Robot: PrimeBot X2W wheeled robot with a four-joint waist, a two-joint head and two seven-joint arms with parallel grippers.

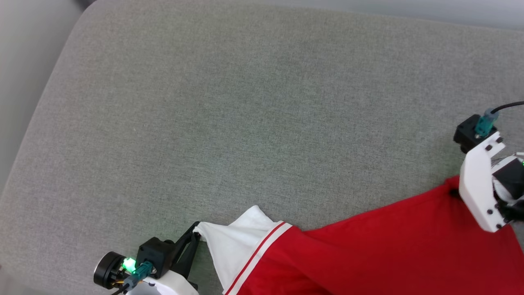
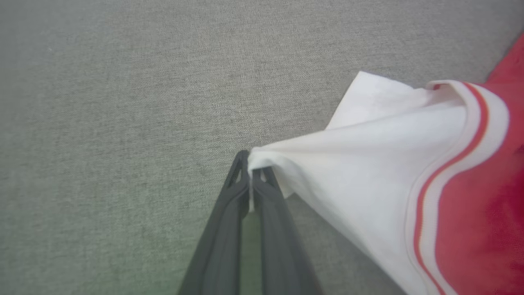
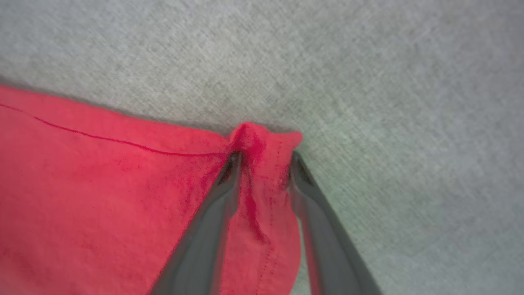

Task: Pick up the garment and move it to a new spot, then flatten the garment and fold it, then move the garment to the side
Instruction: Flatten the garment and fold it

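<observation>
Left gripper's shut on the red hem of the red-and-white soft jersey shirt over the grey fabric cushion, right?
No: the left gripper is shut on the white short sleeve, not the red hem, of the red-and-white soft jersey shirt over the grey fabric cushion. The left wrist view shows it.

Grey upholstered surface in soft, even light
A broad cushion top [image 1: 254,123] of grey woven fabric with a fine flecked weave spans the head view. Its upper left corner is rounded and its far edge slants slightly down to the right. Beyond that edge lies a paler, smooth grey band [image 1: 409,14], and a similar pale surface [image 1: 20,82] flanks the left side. A small dark patch [image 1: 85,3] sits at the top by the corner. The light is diffuse
</observation>
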